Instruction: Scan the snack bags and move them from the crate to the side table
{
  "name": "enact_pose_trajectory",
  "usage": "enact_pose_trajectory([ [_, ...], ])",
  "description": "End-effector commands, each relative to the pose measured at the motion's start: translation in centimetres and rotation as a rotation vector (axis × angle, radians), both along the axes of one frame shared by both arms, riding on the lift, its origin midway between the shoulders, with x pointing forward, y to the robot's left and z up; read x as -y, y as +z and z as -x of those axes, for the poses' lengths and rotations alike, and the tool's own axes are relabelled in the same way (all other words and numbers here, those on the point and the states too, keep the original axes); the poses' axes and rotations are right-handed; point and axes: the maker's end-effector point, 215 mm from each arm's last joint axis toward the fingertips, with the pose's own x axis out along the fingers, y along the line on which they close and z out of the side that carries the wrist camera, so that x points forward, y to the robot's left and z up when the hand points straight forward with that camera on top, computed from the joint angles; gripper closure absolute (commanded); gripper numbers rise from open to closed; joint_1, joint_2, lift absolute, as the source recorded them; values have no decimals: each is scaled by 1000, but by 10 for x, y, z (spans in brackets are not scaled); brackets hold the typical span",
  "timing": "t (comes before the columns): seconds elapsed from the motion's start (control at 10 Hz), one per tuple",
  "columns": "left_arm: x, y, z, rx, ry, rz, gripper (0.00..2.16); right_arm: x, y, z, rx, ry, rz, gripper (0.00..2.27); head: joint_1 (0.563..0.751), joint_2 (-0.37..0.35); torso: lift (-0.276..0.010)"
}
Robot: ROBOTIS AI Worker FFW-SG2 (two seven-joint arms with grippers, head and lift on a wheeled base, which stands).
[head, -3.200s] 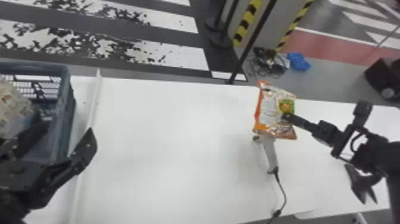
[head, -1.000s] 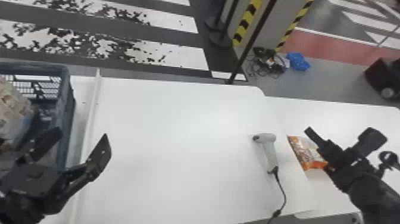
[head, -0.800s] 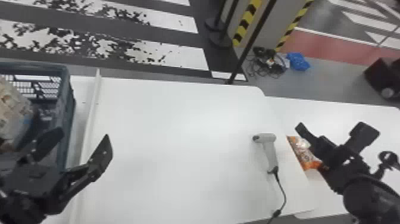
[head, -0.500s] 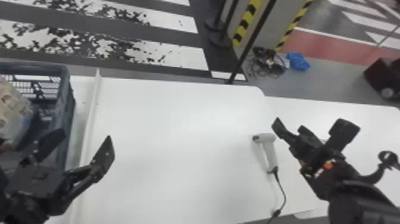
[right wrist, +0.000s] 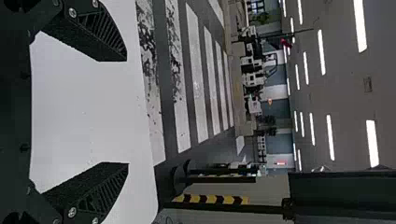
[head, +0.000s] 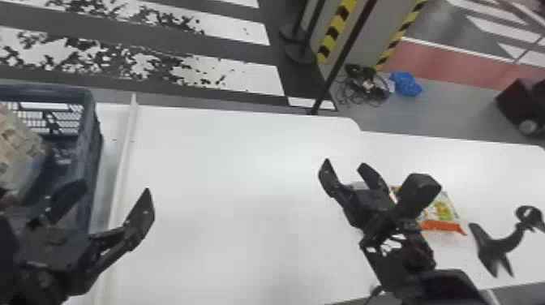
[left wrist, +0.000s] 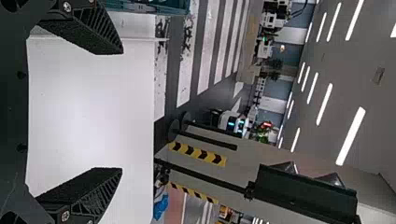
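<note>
Head view: an orange-and-white plastic snack bag (head: 441, 213) lies beyond the white counter (head: 243, 174)'s right edge, presumably because scanned, black left gripper (head: 115, 187) and right gripper (head: 344, 164) spread, empty.

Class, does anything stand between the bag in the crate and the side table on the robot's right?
Yes. Between bag and side table come the crate's right wall, the left gripper, the raised white rail and, farther right, the right gripper.
</note>
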Motion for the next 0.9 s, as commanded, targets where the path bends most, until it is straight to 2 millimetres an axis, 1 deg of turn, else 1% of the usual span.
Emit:
enact_pose_trajectory([
  [0.0, -2, -4, 0, -7, 6, -23, 100, -35, 3, 8, 18, 30, -28, 140, 695, -330, -87],
  [0.2, -17, -8, 0, -11, 32, -40, 100, -47, 6, 17, 21, 34, -46, 144, 695, -290, -87],
  [0.3, -23, -6, 1, -2, 45, -40, 100, -49, 8, 21, 22, 30, -46, 144, 695, -271, -87],
  [0.5, -33, -3, 3, 6, 65, -45, 100, -47, 10, 23, 28, 21, -45, 144, 695, -246, -87],
  [0.6, -50, 8, -4, 28, 99, -52, 93, -47, 9, 23, 24, 24, -41, 144, 695, -239, -87],
  [0.7, -74, 20, -12, 47, 137, -48, 93, -46, 8, 24, 22, 24, -39, 147, 695, -233, -87],
  [0.8, -100, 30, -19, 62, 175, -37, 93, -45, 6, 24, 19, 25, -38, 147, 695, -207, -87],
])
